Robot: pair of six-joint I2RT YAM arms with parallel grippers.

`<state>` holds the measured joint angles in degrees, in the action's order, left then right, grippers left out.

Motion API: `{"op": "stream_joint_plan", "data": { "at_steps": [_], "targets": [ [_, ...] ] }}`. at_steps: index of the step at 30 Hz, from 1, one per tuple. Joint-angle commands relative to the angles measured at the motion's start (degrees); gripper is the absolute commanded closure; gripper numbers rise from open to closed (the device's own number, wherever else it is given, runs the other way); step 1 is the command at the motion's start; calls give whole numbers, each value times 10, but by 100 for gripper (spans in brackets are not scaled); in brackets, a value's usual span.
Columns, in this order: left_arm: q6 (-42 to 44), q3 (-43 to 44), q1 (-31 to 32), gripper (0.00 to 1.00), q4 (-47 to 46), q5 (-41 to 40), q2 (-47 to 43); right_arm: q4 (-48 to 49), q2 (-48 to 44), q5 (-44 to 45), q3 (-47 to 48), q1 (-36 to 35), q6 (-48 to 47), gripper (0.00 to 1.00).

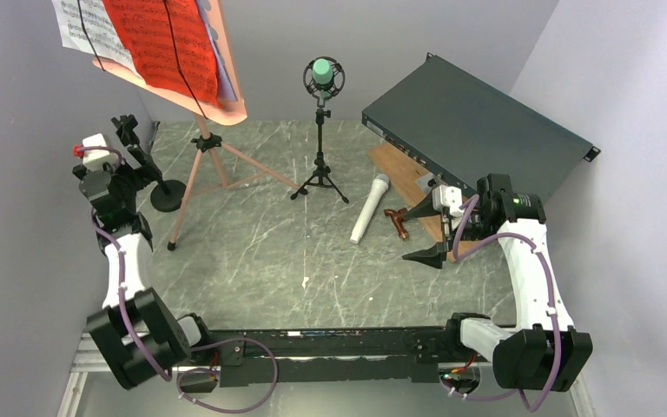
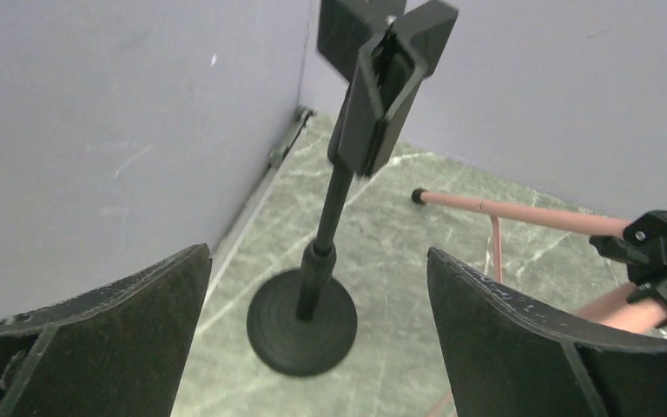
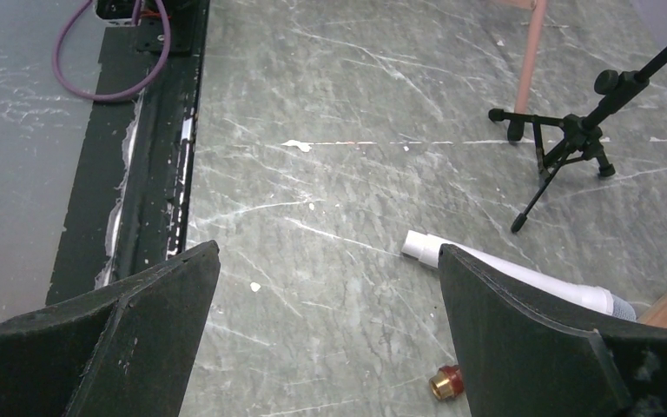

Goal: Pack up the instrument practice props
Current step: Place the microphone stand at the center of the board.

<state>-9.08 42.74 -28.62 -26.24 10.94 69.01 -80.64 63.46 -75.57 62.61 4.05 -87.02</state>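
Top view: pink tripod point(image 1: 230, 111) with sheet-music pages point(image 1: 161, 39) seen upper left, green microphone point(image 1: 322, 74) carried on black tripod mount point(image 1: 320, 165) top centre, white microphone point(image 1: 370, 207) laid on bench point(image 1: 269, 261) centre right; left wrist: left hand point(image 2: 317, 254) held wide, round-base mount point(image 2: 304, 321) framed between fingers, untouched; right wrist: right hand point(image 3: 327, 250) spread wide, nothing gripped, white microphone at lower right.
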Motion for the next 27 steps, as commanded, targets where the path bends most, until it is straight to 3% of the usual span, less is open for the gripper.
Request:
{"op": "stream_joint_plan", "data": {
  "at_steps": [1,12,16,22,27],
  "targets": [
    [-60,27,0,1,202,-34,-73,-13,4,-22,-21,-5,-20,0],
    [-90,67,13,1,444,81,-201,2,4,-17,-31,-10,-14,0],
    [-67,71,26,0,468,30,-199,4,5,-17,-33,-11,-15,0],
    [-47,38,26,1,315,-66,-125,6,8,-14,-34,-19,-14,0],
    [-16,22,19,10,93,-15,-3,9,1,-10,-34,-19,-11,0]
  ]
}}
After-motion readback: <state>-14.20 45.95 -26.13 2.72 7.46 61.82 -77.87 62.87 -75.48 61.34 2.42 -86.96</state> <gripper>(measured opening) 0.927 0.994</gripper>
